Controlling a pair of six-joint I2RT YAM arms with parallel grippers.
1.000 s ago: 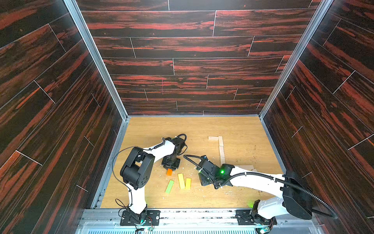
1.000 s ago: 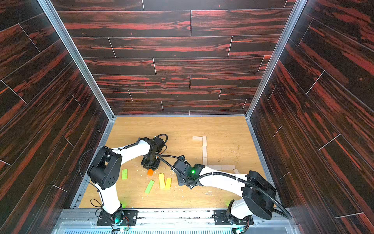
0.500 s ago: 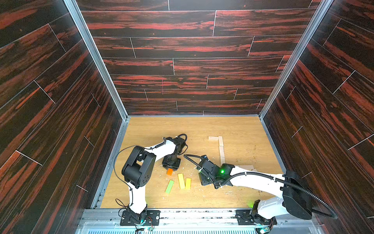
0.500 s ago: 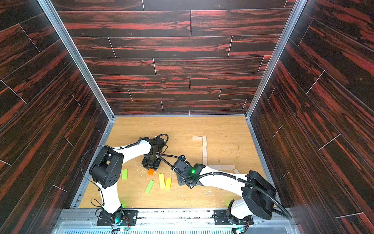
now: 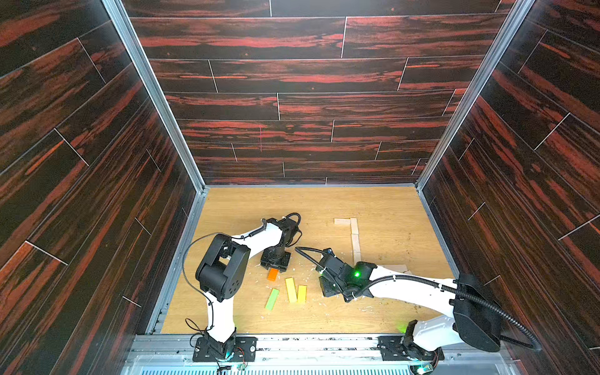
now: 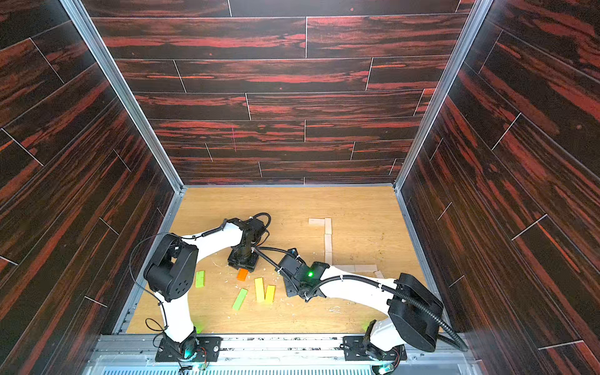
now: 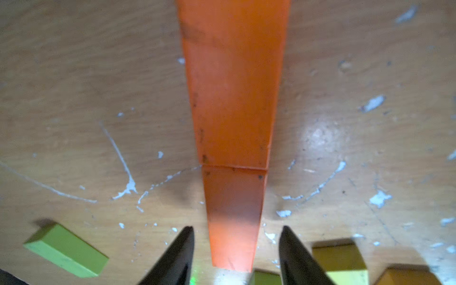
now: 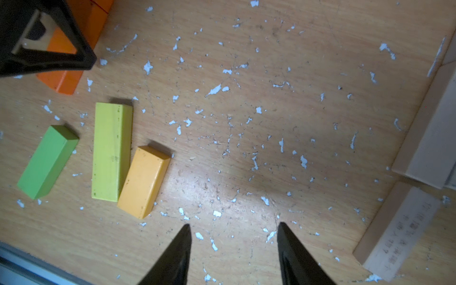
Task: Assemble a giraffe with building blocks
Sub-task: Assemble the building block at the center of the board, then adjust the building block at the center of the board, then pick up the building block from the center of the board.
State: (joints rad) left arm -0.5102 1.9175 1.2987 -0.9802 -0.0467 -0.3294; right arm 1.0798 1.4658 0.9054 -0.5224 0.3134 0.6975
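An orange block (image 7: 232, 98) lies on the table between the fingers of my left gripper (image 7: 237, 228). The jaws are open, with a gap on each side of it. A seam crosses the orange length. In both top views the left gripper (image 5: 275, 261) points down over the orange block (image 5: 272, 274). My right gripper (image 8: 234, 224) is open over bare table, holding nothing. Beside it lie a green block (image 8: 48, 161), a yellow-green block (image 8: 112, 151) and a yellow-orange block (image 8: 144, 181). Pale wooden blocks (image 5: 355, 240) form an L further back.
Another green block (image 6: 200, 279) lies near the left arm's elbow. More pale blocks (image 5: 394, 268) sit behind the right arm (image 5: 406, 287). White flecks are scattered over the tabletop (image 5: 259, 207). Dark panelled walls enclose three sides.
My left gripper's jaws have opened and let go of the orange block, which stays on the table. Both arms keep about the same place.
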